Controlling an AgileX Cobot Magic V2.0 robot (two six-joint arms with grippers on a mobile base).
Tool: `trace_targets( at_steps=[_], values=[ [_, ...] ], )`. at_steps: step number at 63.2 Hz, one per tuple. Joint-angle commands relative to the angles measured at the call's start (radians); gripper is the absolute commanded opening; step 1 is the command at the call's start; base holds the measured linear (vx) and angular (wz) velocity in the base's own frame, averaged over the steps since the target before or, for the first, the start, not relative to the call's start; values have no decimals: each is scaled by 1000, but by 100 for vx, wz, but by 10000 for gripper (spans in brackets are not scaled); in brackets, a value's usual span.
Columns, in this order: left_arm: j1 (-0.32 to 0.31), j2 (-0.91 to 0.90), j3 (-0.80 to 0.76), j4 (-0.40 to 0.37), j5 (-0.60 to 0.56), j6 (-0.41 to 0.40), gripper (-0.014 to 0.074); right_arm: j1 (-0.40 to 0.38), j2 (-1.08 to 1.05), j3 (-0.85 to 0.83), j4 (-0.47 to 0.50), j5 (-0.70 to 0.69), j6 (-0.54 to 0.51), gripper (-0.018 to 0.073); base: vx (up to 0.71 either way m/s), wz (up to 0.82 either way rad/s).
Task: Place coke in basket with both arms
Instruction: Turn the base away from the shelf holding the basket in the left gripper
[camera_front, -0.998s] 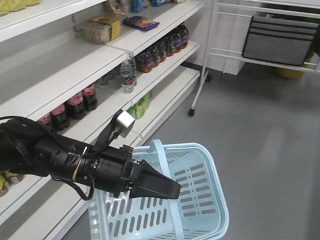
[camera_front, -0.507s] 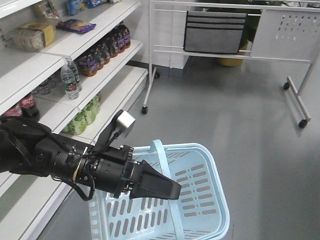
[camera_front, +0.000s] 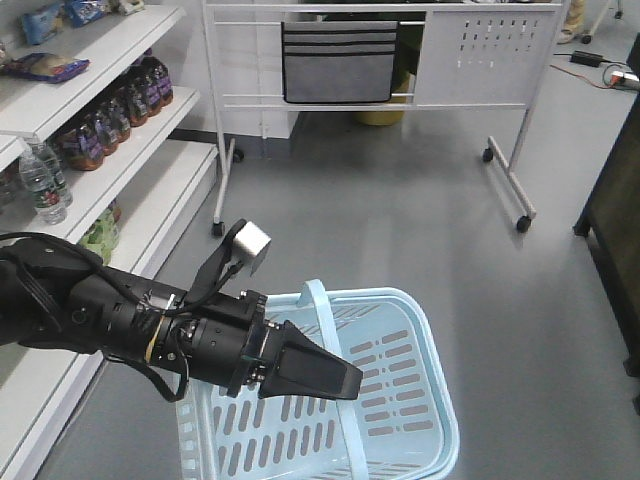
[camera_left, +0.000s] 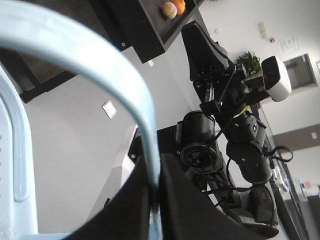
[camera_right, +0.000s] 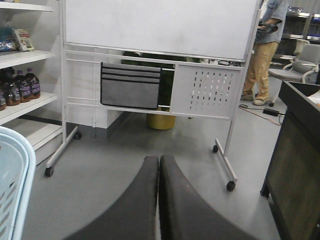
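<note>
Shelves (camera_front: 150, 185) are sliding off to the left compared with a moment ago, and the whiteboard stand (camera_front: 480, 60) is swinging into the middle, with the coke no longer showing anywhere. Left gripper (camera_front: 345, 380) is squeezing its fingers (camera_left: 125, 210) tight on the handle (camera_left: 107, 65) of the basket (camera_front: 420, 340), so the basket is hanging over the grey floor (camera_front: 420, 230). Right gripper (camera_right: 159, 200) is sitting with its fingers pressed together, holding nothing, facing the stand
</note>
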Motion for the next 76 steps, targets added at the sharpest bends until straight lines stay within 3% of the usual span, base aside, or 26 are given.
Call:
trace_targets(
  at_steps=[1, 35, 76],
  values=[
    [-7, -48, -24, -75, -201, -1, -5, -7, -11, 17, -10, -67, -11, -5, 8, -32],
    [-7, -48, -24, -75, -201, -1, -5, -7, -11, 17, -10, -67, -11, -5, 14, -32],
    [-7, -48, -24, -75, -201, -1, -5, -7, -11, 17, -10, -67, -11, -5, 25, -6]
  ],
)
